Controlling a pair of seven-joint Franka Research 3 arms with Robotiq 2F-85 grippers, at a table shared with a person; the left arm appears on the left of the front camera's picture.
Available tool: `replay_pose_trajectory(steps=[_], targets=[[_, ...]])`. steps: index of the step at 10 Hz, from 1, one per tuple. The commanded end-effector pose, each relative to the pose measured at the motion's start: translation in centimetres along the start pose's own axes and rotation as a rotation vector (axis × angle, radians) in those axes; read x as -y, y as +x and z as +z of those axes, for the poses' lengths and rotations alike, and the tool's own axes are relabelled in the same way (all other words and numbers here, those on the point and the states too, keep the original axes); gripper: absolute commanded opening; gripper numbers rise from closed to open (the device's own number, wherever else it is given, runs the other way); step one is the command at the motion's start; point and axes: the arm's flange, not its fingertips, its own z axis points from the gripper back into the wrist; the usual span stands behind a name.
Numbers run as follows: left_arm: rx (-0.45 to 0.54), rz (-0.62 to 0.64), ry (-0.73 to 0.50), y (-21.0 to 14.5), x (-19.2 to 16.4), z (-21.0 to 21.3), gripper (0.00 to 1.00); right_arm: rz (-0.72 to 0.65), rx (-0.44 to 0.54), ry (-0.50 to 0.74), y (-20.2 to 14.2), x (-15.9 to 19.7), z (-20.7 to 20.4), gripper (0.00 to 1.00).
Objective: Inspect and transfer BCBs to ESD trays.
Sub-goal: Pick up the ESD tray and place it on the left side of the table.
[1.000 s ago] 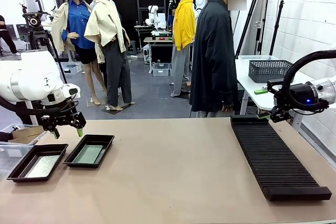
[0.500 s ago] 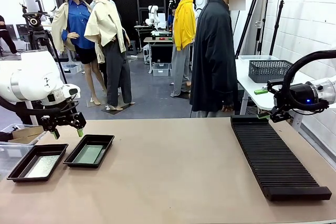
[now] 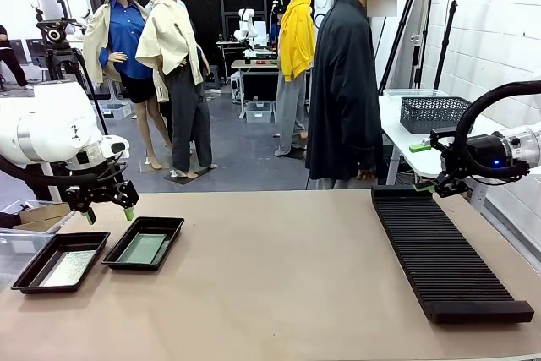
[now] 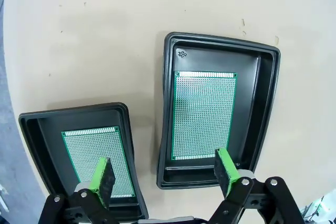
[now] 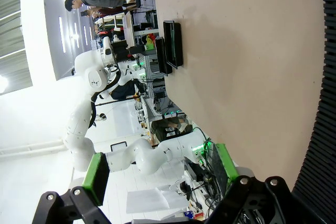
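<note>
Left wrist view: wide-open, empty left end effector partly covering one BCB.

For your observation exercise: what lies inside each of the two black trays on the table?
Each ESD tray holds one green BCB lying flat on its floor. What lies beneath the boards is covered; a left gripper pad hides one board's corner.

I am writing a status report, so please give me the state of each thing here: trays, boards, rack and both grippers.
Near-edge ESD tray: holds one BCB.
Second ESD tray: holds one BCB.
BCB in near-edge tray: lying flat.
BCB in second tray: lying flat.
Slotted rack: no boards visible in its slots.
Left gripper: open, holding nothing, above the trays.
Right gripper: open, holding nothing, at the rack's far end.
</note>
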Motion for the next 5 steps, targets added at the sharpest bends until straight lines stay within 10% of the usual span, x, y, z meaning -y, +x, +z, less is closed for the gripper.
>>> replay_pose_trajectory(steps=[1,5], targets=[[-0.004,0.009,-0.011,-0.1,-0.1,0.0,1.0,-0.006,0.005,-0.01,-0.2,0.0,-0.2,1.0],[-0.044,0.022,-0.104,-0.3,-1.3,0.6,1.0,-0.006,0.005,-0.01,-0.2,0.0,-0.2,1.0]])
